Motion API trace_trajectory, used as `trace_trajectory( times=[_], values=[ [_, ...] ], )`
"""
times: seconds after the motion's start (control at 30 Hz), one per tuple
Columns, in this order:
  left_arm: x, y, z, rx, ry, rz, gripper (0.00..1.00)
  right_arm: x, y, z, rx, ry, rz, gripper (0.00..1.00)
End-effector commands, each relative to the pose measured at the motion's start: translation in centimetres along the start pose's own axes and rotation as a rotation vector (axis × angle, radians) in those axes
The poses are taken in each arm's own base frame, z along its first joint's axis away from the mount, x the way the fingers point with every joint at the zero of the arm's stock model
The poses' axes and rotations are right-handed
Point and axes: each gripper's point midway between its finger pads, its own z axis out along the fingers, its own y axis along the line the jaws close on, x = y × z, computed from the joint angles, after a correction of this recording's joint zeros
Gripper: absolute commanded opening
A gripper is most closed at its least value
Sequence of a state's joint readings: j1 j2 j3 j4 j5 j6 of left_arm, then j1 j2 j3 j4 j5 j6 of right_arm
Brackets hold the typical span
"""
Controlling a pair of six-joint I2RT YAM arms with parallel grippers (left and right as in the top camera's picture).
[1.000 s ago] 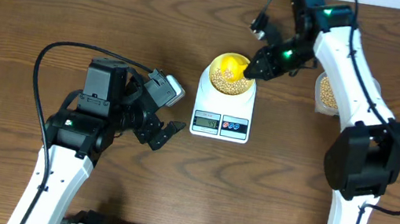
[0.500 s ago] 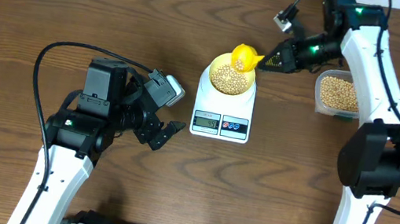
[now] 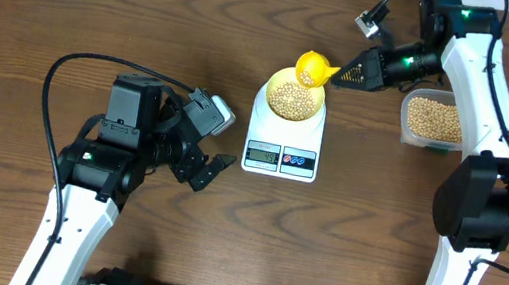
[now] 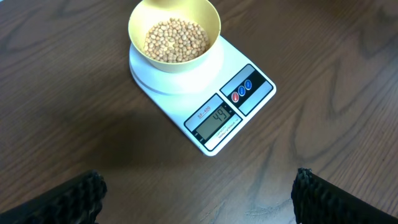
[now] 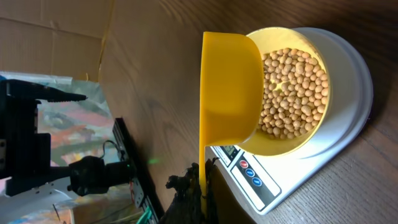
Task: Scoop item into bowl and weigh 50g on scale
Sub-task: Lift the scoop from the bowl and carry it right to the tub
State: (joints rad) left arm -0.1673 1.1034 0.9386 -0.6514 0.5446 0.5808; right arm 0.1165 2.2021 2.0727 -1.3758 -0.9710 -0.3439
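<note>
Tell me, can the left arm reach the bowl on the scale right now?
Probably yes. The left gripper is open, facing the bowl on the scale, with only bare table between. The scoop in the right gripper hovers by the bowl's far rim, though.

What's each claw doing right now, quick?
Left gripper: open, holding nothing.
Right gripper: shut on the yellow scoop by its handle.

One scale [image 4: 217, 112], one bowl [image 4: 177, 66], one scoop [image 3: 313, 69], one tub [image 3: 403, 114], beans [image 4: 176, 40] seemingly uncountable
</note>
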Motion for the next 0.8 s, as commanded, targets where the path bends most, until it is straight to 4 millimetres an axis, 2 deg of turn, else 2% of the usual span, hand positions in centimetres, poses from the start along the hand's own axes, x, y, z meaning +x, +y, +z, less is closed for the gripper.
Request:
trace_trajectory(
  times=[0.0, 0.4, 0.63, 0.77],
  values=[
    [0.1, -0.1, 0.0, 0.006, -0.001, 0.008, 0.97, -0.6, 1.5, -1.6, -0.04, -0.051, -0.041, 0.01],
    [0.1, -0.1, 0.0, 0.006, -0.001, 0.008, 0.98, -1.6, 3.0, -5.2, -0.065, -0.146, 0.04, 0.01],
    [0.1, 0.0, 0.0, 0.006, -0.001, 0.009, 0.97, -1.8, 3.9, -8.8, -0.036, -0.224, 0.034, 0.01],
    [0.1, -0.1, 0.0, 0.006, -0.001, 0.008, 0.98, -1.6, 3.4, -11.7, 0.018, -0.281, 0.027, 0.01]
  ],
)
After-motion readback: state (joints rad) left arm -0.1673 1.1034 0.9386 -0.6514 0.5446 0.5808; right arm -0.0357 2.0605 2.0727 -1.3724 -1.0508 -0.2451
